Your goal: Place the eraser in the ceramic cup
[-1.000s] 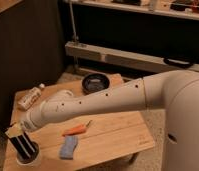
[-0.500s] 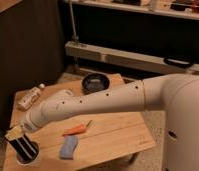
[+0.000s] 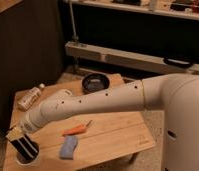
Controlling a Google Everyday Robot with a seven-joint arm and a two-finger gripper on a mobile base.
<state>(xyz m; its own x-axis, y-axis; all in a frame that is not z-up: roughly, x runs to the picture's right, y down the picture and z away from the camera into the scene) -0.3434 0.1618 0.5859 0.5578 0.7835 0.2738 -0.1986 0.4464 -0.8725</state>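
The eraser [image 3: 24, 144], a black block with pale stripes, stands tilted with its lower end inside the white ceramic cup [image 3: 29, 160] at the front left corner of the wooden table [image 3: 118, 135]. My gripper [image 3: 16, 133] is at the eraser's upper end, at the tip of my white arm [image 3: 88, 104], which reaches across the table from the right. The cup's inside is mostly hidden by the eraser.
A clear plastic bottle [image 3: 29, 98] lies at the table's back left. A dark round bowl [image 3: 95, 82] sits at the back. An orange carrot-shaped thing [image 3: 76, 129] and a small blue pad [image 3: 69, 147] lie right of the cup.
Almost nothing has moved. The arm has shifted very slightly, and the eraser stays with its lower end in the cup.
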